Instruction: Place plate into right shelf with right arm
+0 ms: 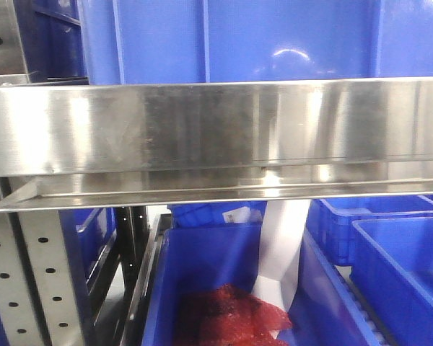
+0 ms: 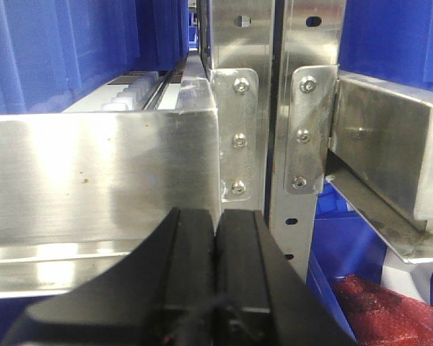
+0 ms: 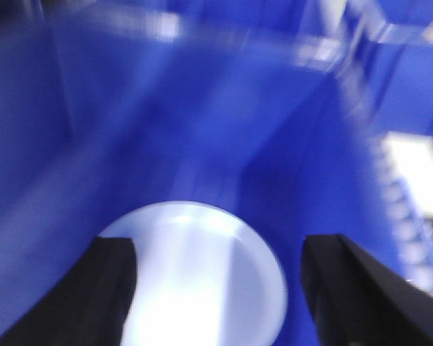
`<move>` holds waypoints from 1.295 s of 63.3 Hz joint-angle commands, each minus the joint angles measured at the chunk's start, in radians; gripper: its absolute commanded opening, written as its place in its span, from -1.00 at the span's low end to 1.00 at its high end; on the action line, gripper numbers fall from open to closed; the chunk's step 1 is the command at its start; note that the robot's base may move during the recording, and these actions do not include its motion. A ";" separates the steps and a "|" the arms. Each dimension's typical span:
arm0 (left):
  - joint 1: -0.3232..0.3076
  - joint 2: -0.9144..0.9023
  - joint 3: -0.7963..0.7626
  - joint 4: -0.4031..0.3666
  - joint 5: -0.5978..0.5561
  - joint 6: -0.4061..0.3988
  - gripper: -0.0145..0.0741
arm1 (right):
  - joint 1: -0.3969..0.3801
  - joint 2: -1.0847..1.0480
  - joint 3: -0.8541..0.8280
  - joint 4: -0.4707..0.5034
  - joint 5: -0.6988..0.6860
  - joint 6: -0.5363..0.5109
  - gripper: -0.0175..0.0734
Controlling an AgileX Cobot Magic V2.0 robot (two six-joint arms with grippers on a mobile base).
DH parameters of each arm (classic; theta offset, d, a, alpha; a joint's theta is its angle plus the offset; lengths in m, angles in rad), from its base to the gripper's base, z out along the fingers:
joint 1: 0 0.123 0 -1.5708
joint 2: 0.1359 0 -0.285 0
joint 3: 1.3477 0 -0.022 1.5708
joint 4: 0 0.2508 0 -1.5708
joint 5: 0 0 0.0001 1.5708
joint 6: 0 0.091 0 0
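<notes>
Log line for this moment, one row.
right gripper: open, over plate | plate: inside blue bin | left gripper: shut, empty, facing steel rail | right wrist view: blurred

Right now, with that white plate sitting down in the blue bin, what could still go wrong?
1. The right gripper is open astride the plate; a finger might catch its rim on the way out.
2. The right wrist view is blurred, so the arm seems to be moving fast near the blue bin walls.
3. The left gripper, shut, sits close to the steel rail and could bump it.
</notes>
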 commanded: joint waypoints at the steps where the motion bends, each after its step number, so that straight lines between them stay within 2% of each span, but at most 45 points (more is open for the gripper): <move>1: -0.005 -0.011 0.007 -0.006 -0.085 -0.003 -0.78 | -0.003 -0.128 -0.035 -0.018 -0.030 0.003 0.31; 9: -0.005 -0.011 0.007 -0.006 -0.085 -0.003 -0.78 | -0.003 -0.255 0.022 -0.018 -0.001 0.003 -0.16; 17: -0.005 -0.011 0.007 -0.006 -0.085 -0.003 -0.78 | -0.003 -0.449 0.199 -0.018 -0.023 0.003 -0.57; 32: -0.005 -0.011 0.007 -0.006 -0.085 -0.003 -0.78 | -0.003 -0.834 0.603 -0.018 -0.132 0.003 -0.56; 39: -0.005 -0.011 0.007 -0.006 -0.085 -0.003 -0.78 | -0.003 -0.989 0.796 -0.018 -0.140 0.003 -0.56; 47: -0.005 -0.011 0.007 -0.006 -0.085 -0.003 -0.78 | -0.003 -1.118 0.935 -0.018 -0.139 0.003 -0.56; 64: -0.005 -0.011 0.007 -0.006 -0.085 -0.003 -0.78 | -0.003 -1.225 1.092 -0.018 -0.133 0.003 -0.56; 82: -0.005 -0.011 0.007 -0.006 -0.085 -0.003 -0.78 | -0.003 -1.225 1.109 -0.018 -0.134 0.003 -0.56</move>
